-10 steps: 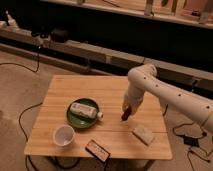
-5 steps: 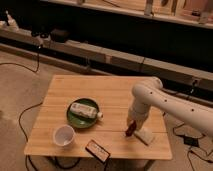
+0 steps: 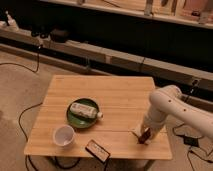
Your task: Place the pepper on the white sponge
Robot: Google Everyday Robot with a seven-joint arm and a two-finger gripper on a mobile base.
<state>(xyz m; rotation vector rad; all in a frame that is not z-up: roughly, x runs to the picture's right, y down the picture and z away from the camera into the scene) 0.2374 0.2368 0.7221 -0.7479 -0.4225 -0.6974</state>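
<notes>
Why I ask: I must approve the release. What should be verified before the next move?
1. Pepper gripped: ok. The tool is shut on the pepper.
2. Tool position: ok. It hangs low over the front right corner of the table.
3. Directly below it, the white sponge: cannot tell. The arm hides most of it and only a pale edge shows.
4. Pepper touching the sponge: cannot tell.
5. Neighbours out of the way: ok. The green plate with its bottle, the white cup and the dark device sit well to the left.
</notes>
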